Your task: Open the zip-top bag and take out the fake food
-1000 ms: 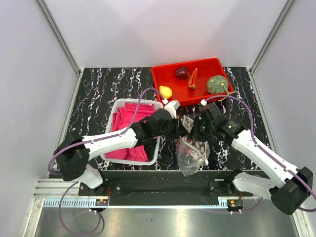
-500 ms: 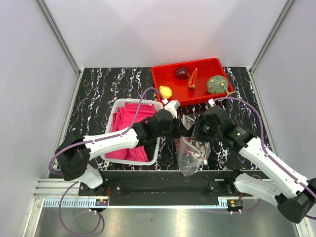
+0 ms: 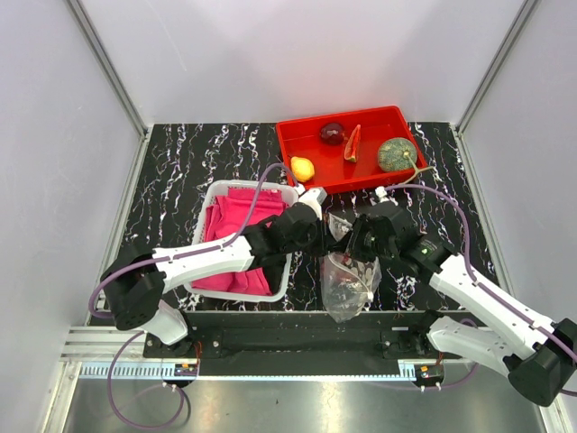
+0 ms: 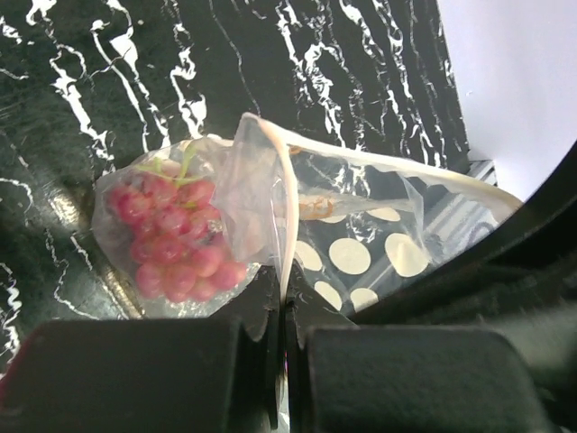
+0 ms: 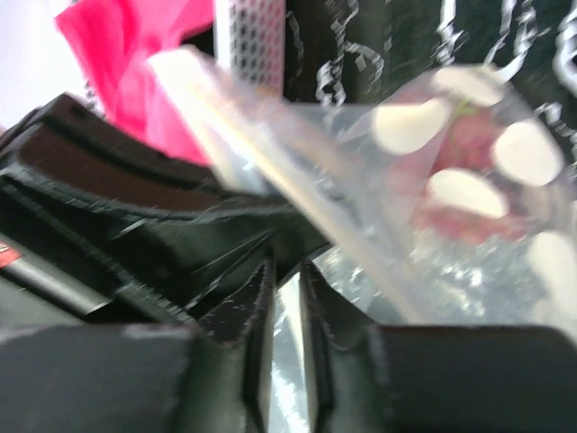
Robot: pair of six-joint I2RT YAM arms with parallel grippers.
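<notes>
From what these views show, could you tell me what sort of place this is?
Probably a robotics lab test cell: plain white panels enclose a marble-patterned table, the left arm and right arm mount at its near edge, and a red tray holds plastic fruit.

Right gripper (image 5: 287,280): fingers (image 5: 252,307) nearly closed, with a thin fold of clear film clamped between them.

Bag (image 5: 433,180): clear and crinkled, with pale round dots. It fills the upper right and is blurred. Its pale zip strip (image 5: 270,171) runs slantwise from upper left down toward lower right.

Contents: a pinkish-red mass (image 5: 469,194) shows through the film; its kind cannot be determined.

Left arm (image 5: 108,207): black, occupying the left side and lying against the bag's left edge. Whether it grips the film cannot be told here.

Behind: a white perforated basket wall (image 5: 248,36) with pink cloth (image 5: 126,54) just beside it. Black, white-veined worktop (image 5: 361,45) runs along the top.
</notes>
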